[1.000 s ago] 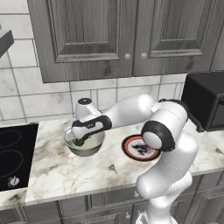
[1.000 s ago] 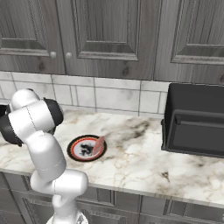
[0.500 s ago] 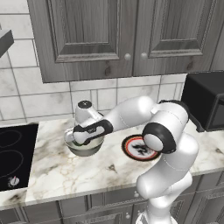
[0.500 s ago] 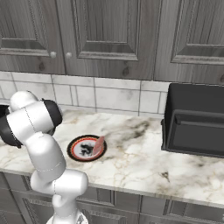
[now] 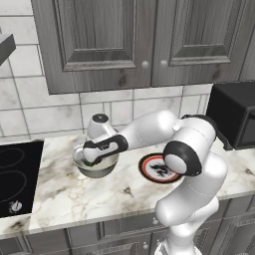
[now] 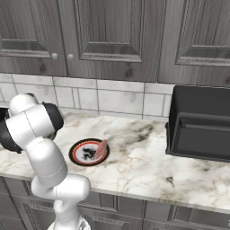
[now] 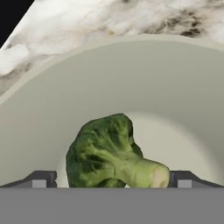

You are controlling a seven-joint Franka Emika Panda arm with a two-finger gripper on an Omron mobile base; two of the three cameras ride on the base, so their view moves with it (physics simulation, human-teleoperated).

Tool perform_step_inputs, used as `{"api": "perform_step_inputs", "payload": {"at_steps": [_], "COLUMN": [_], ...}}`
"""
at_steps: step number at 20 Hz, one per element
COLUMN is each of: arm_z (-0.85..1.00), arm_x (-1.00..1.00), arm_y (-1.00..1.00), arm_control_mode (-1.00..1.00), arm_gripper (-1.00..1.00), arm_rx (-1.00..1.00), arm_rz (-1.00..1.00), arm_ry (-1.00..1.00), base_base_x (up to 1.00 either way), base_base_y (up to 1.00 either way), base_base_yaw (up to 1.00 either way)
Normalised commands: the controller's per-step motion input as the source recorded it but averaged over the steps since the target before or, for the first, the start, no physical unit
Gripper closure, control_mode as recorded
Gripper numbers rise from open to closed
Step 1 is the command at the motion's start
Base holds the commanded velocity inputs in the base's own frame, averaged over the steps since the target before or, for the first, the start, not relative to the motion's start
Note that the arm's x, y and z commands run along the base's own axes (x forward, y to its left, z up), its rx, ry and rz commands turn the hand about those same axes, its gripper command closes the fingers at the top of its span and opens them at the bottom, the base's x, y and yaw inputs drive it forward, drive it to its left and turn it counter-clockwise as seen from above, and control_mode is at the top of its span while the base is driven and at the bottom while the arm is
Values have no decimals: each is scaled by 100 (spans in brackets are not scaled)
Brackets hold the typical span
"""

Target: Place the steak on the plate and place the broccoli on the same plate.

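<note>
gripper (image 7: 112, 181) jaws spread wide, tips barely visible either side of the broccoli (image 7: 111, 153), which lies inside the grey-beige bowl (image 7: 131, 78); contact cannot be confirmed. plate (image 6: 89, 152) sits on the counter (image 6: 148, 166), steak (image 6: 101, 147) resting on its rim, partly hidden.

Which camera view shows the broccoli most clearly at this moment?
The hand view: the broccoli lies close up in the bowl, head and stem plain. In the left base view the arm covers the bowl's inside. The right base view looks at the plate instead.
</note>
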Motion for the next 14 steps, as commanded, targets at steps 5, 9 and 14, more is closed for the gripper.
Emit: {"api": "perform_step_inputs", "payload": {"at_steps": [5, 9, 14], "arm_z": [4, -2, -6], "arm_x": [0, 0, 0], "arm_y": [0, 0, 2], "arm_control_mode": [-100, -100, -100], "arm_gripper": [-100, -100, -100], "arm_rx": [2, 0, 0], "arm_rz": [1, 2, 2], "arm_ry": [0, 0, 0], "base_base_x": [0, 0, 0], "base_base_y": [0, 0, 0], "base_base_yaw": [0, 0, 0]}}
